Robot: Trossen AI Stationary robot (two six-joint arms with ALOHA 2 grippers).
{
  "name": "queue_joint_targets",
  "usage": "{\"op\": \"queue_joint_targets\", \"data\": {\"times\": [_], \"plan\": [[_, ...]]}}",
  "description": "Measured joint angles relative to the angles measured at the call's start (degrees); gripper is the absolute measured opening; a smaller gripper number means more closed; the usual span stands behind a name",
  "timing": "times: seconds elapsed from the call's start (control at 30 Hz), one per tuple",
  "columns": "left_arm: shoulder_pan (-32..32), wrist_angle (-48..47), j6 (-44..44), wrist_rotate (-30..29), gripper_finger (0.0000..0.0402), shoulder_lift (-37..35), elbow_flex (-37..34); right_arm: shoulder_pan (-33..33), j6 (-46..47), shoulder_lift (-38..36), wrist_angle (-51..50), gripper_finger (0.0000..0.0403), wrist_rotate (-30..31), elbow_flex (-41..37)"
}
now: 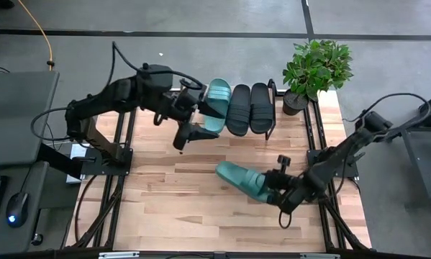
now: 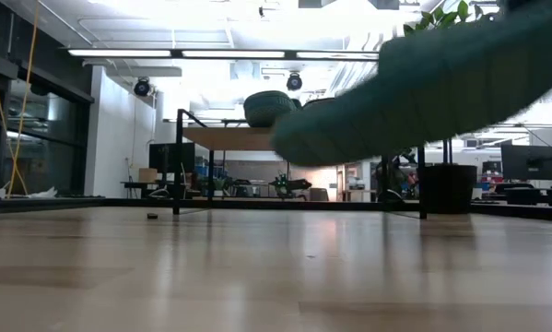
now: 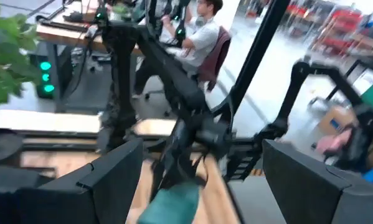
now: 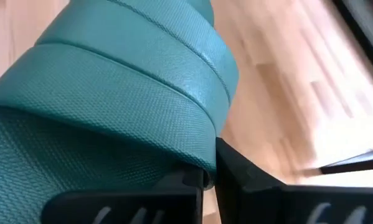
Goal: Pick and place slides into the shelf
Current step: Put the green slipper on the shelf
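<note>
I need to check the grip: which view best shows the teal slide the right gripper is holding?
The high view: the whole teal slide sandal shows in the right gripper. The right wrist view shows only its textured strap close up; the low view, a blurred lifted shape; the left wrist view, a corner.

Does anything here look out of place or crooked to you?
One teal slide is off the shelf, tilted in the air over the table, held by the right gripper. The other three sit in a row on the shelf. The left gripper hangs open beside them.
</note>
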Motion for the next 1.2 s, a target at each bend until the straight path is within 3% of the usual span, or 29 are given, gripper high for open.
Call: {"op": "queue_joint_targets", "data": {"times": [0.2, 0.57, 0.93, 1.2], "plan": [[0.02, -10.85, 7.41, -4.06, 0.0308, 0.06, 7.86, -4.47, -3.9, -8.66, 3.0, 0.0, -0.13, 0.0], [0.0, -23.73, 18.99, -8.21, 0.0308, 0.08, 15.11, -11.99, -11.54, -20.9, 19.13, 0.0, -9.51, 0.16], [-0.02, -30.71, 29.91, -10.51, 0.0308, 0.19, 15.06, -18.67, -17.39, -22.24, 19.03, 0.0, -13.4, 12.42], [-0.02, -30.9, 31.16, -9.78, 0.0308, 0.19, 15.06, -21.66, -19.98, -22.19, 17.87, 0.0, -15.95, 18.12]]}}
